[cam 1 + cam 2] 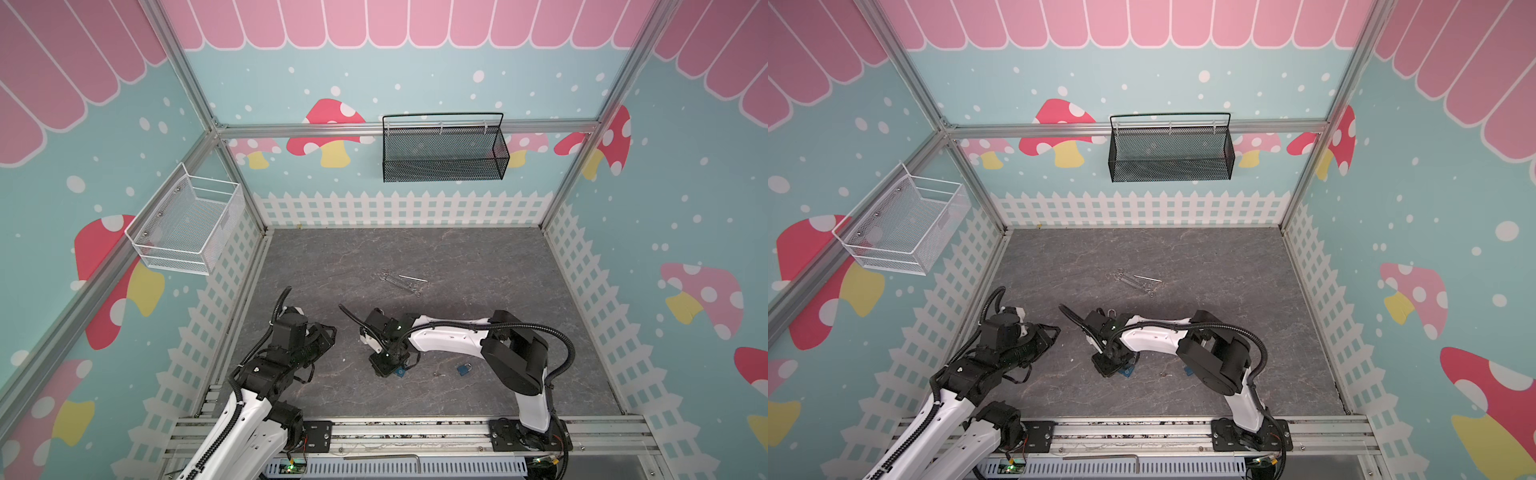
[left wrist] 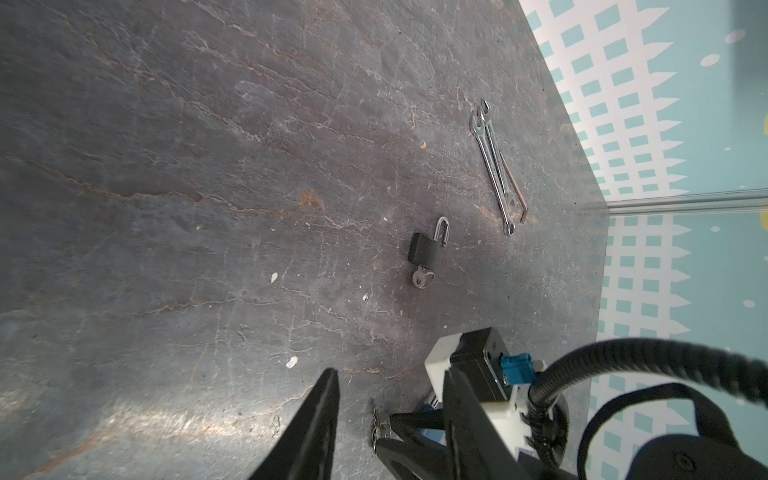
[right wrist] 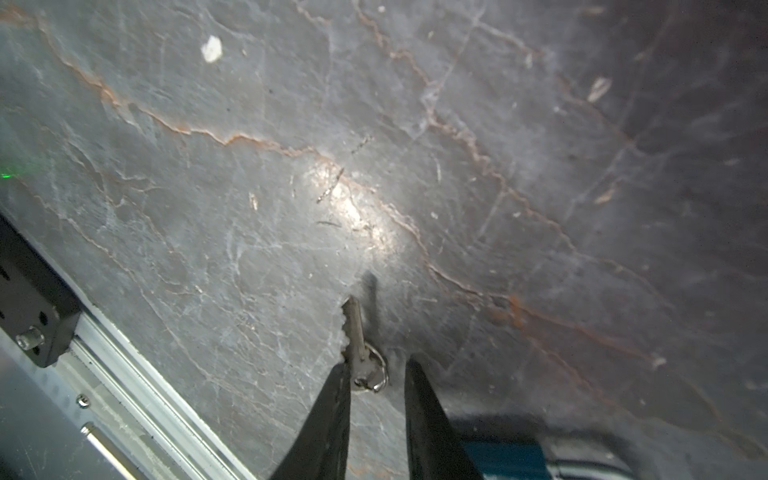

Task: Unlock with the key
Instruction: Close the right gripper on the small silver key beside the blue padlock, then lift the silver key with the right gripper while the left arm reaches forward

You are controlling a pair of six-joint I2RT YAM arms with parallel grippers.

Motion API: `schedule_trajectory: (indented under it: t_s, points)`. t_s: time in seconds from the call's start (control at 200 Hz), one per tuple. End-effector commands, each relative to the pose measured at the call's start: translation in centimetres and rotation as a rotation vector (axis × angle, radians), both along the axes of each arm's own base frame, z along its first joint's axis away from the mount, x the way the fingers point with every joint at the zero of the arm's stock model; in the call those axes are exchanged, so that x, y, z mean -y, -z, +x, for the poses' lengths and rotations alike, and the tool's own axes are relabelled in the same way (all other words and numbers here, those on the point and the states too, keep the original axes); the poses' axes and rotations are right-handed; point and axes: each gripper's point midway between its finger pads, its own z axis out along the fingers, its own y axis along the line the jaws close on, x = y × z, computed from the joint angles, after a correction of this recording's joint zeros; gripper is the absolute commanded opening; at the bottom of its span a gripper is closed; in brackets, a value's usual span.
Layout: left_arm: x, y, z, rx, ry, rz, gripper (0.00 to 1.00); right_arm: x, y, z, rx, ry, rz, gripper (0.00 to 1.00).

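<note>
At the table's (image 1: 457, 257) front edge, the right gripper (image 3: 378, 363) straddles the key (image 3: 355, 328), jaws apart, nothing clamped yet. The blue padlock (image 3: 498, 461) just beside it looks unopened, so grasping, inserting and turning all remain. The left gripper (image 2: 386, 415) hangs apart-jawed and empty.

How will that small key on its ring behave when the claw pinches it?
The key looks like thin flat metal, so probably stiff and light. Its smooth faces may skid on the hard tabletop. The small ring at its head will likely dangle loosely.
</note>
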Motion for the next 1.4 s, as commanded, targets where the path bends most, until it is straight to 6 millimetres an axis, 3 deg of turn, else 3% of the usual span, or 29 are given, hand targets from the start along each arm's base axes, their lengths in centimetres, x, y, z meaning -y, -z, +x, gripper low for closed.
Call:
schedule_trajectory:
  t_s: [0.0,0.465,0.615,0.956,0.976,1.041,1.241,1.396]
  points:
    - [0.0,0.3,-0.1,-0.003,-0.015,-0.022,0.41,0.6,1.9,-0.9,-0.019,-0.019,-0.052,0.21]
    - [0.3,0.8,0.0,-0.015,-0.02,-0.045,0.41,-0.2,1.1,-0.2,0.024,-0.038,-0.011,0.0]
    - [0.4,0.8,-0.1,-0.016,-0.021,-0.05,0.41,-0.6,0.3,0.0,0.033,-0.045,0.024,0.0]
    - [0.8,0.4,0.3,-0.003,-0.019,-0.07,0.41,-0.7,-2.5,2.1,0.032,0.019,0.153,0.0]
    - [0.9,0.4,0.3,0.002,-0.017,-0.072,0.41,-0.7,-3.8,2.3,0.045,0.024,0.183,0.0]
    - [1.1,0.1,0.6,0.019,-0.008,-0.076,0.41,-0.3,-4.6,3.0,0.043,0.055,0.212,0.0]
    - [3.2,-2.1,1.8,0.167,0.049,-0.091,0.4,1.6,-7.9,5.9,0.035,0.199,0.328,0.0]
    - [7.1,-3.3,2.2,0.288,0.177,-0.113,0.39,2.7,-10.2,7.6,0.044,0.276,0.401,0.0]
